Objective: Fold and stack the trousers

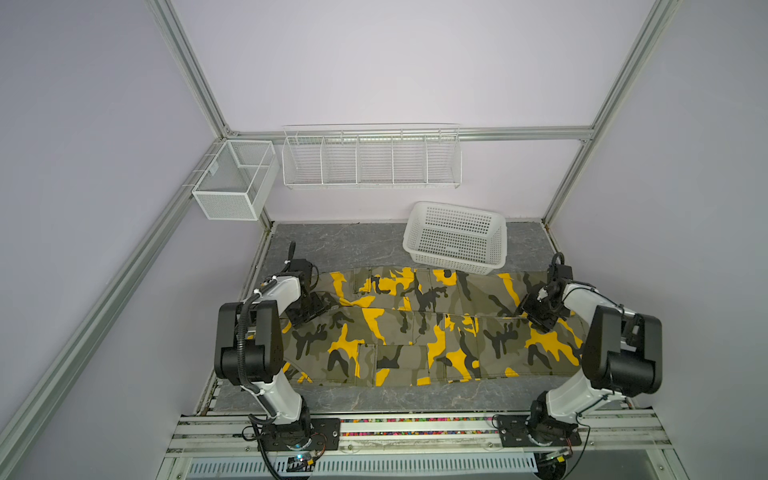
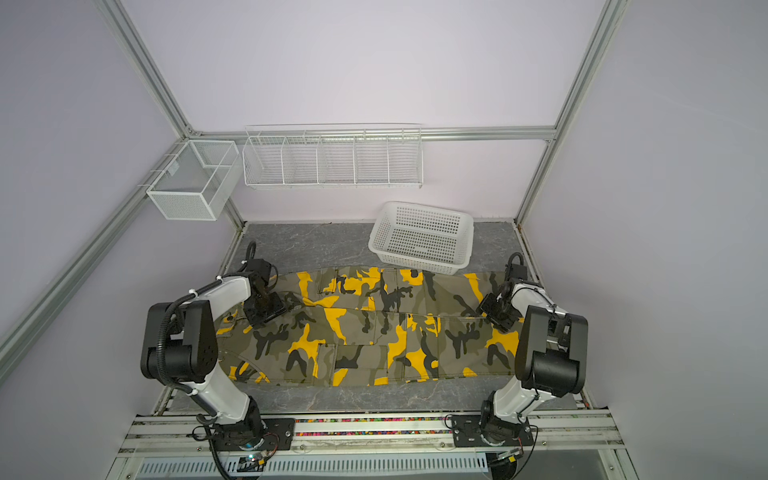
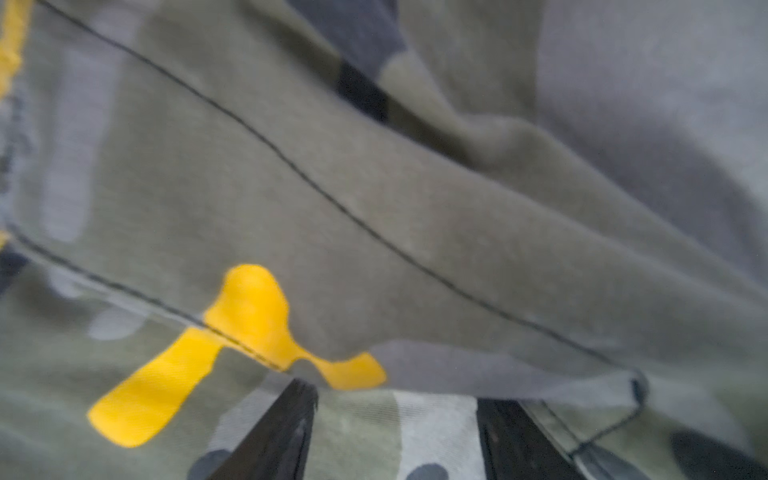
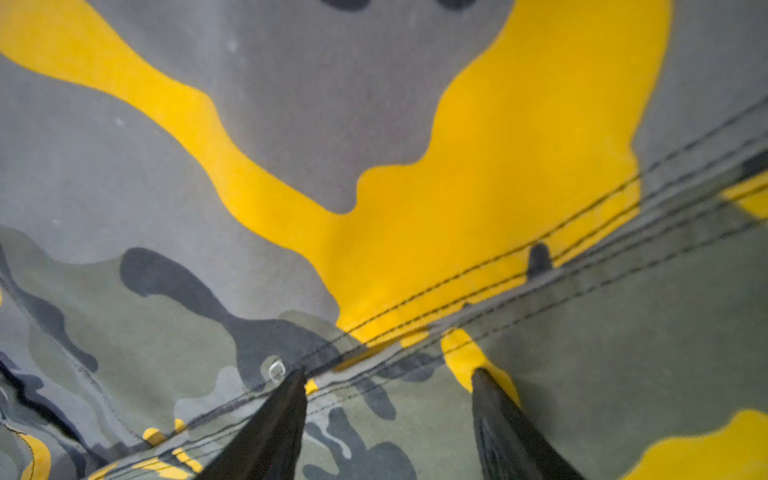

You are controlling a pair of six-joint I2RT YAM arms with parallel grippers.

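Observation:
The camouflage trousers [image 1: 415, 332] [image 2: 374, 332] lie flat and lengthwise across the grey table, one leg beside the other along a long seam. My left gripper [image 1: 322, 303] [image 2: 276, 307] is low over their left end. In the left wrist view it [image 3: 395, 392] is open, its black fingers [image 3: 291, 424] resting on the cloth [image 3: 374, 187], with a cloth edge lying just over the tips. My right gripper [image 1: 524, 308] [image 2: 482, 306] is down at the right end. In the right wrist view it [image 4: 387, 373] is open, tips touching the cloth [image 4: 291, 124] beside a stitched seam.
A white plastic basket [image 1: 455, 237] [image 2: 422, 239] sits tilted at the back right, its near side by the trousers' far edge. On the back wall hangs a wire rack [image 1: 372, 160], and on the left wall a mesh box [image 1: 232, 178]. Bare grey table [image 1: 332, 245] shows behind and in front of the trousers.

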